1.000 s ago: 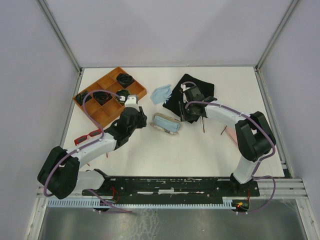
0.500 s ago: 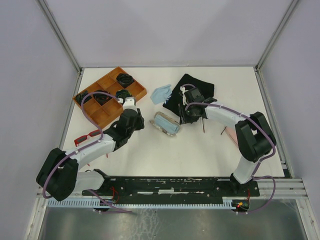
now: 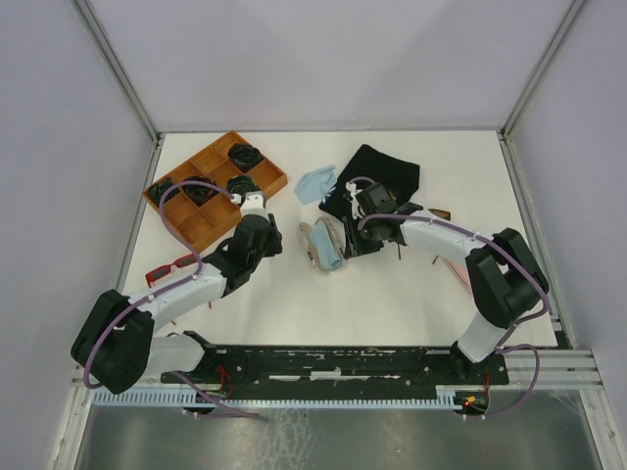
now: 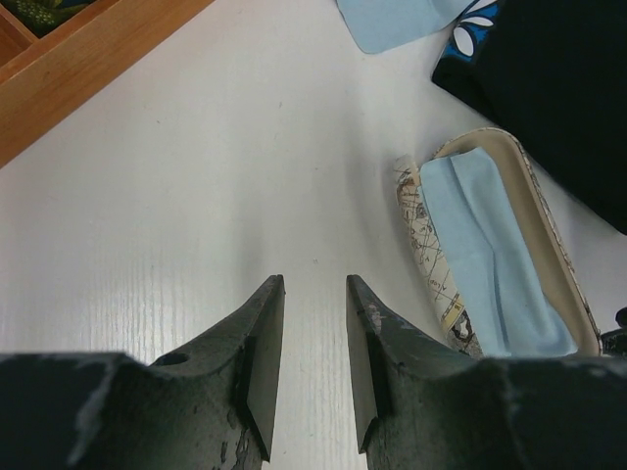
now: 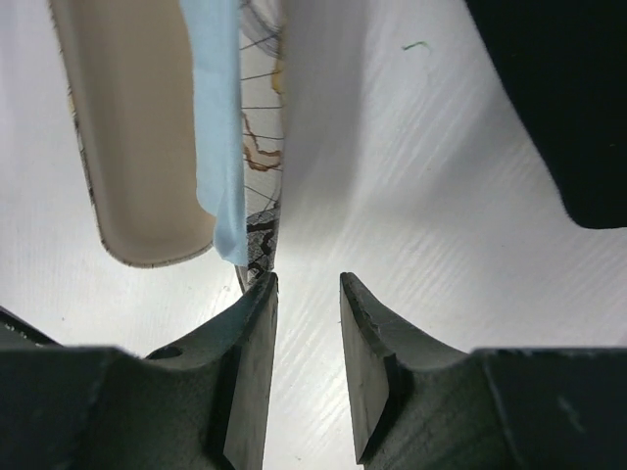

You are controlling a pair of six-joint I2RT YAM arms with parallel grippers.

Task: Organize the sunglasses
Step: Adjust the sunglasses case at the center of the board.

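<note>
The red-framed sunglasses [image 3: 172, 264] lie at the left, beside my left forearm. Of the brown-lens pair only a brownish bit [image 3: 438, 214] and thin dark arms [image 3: 400, 251] show beside my right forearm. The grey patterned case [image 3: 323, 245] lies open in the middle with a blue cloth in it; it also shows in the left wrist view [image 4: 490, 264] and the right wrist view [image 5: 137, 127]. My right gripper [image 3: 345, 238] [image 5: 308, 294] is slightly open and empty, its left finger against the case's end. My left gripper [image 3: 266, 231] [image 4: 313, 294] is slightly open and empty over bare table, left of the case.
An orange compartment tray [image 3: 263, 186] with dark items stands at the back left. A loose blue cloth [image 3: 315, 183] and a black cloth [image 3: 382, 168] lie behind the case. A pink case [image 3: 453, 264] pokes out under my right arm. Walls enclose the table.
My right gripper has moved left and nearer, up against the patterned case. The case has turned to lie lengthwise and slid slightly left. My left gripper drew back a little.
</note>
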